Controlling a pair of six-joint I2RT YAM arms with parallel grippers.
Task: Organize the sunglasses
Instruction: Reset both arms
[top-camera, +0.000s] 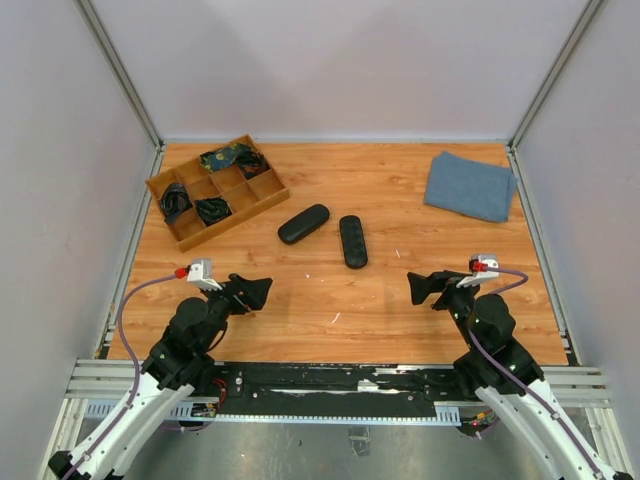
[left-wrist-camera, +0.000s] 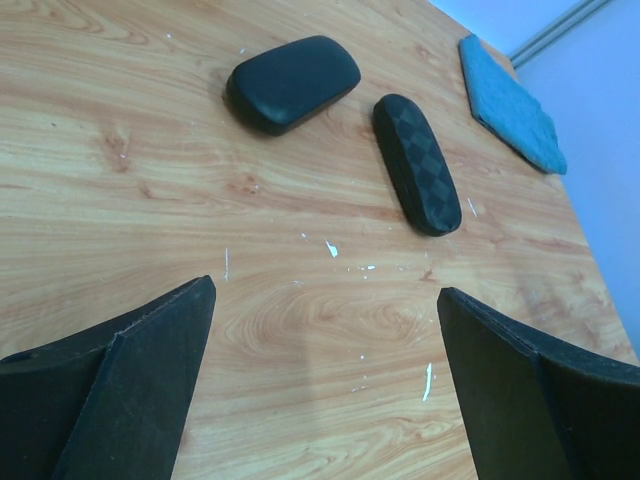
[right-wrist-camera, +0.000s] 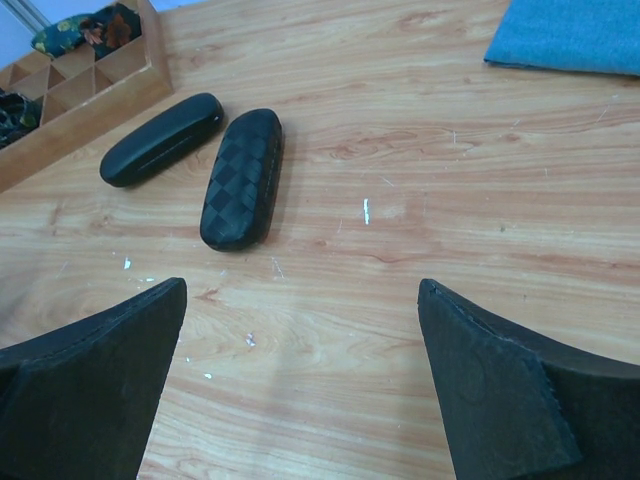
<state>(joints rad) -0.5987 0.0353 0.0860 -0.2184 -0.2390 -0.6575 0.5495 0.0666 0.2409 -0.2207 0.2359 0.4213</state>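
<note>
No sunglasses show in any view. Two shut black cases lie mid-table: a smooth one (top-camera: 303, 223) (left-wrist-camera: 292, 83) (right-wrist-camera: 161, 139) and a checker-textured one (top-camera: 352, 241) (left-wrist-camera: 416, 163) (right-wrist-camera: 243, 178) just right of it. My left gripper (top-camera: 250, 292) (left-wrist-camera: 325, 290) hovers open over bare wood at the near left, short of both cases. At the near right my right gripper (top-camera: 420, 288) (right-wrist-camera: 303, 285) is also open, with only tabletop between its fingers.
A wooden divided tray (top-camera: 235, 218) (right-wrist-camera: 80, 120) stands at the back left, with dark patterned pouches in some compartments. A folded blue cloth (top-camera: 470, 185) (left-wrist-camera: 510, 103) (right-wrist-camera: 570, 35) lies at the back right. Metal rails and grey walls bound the table.
</note>
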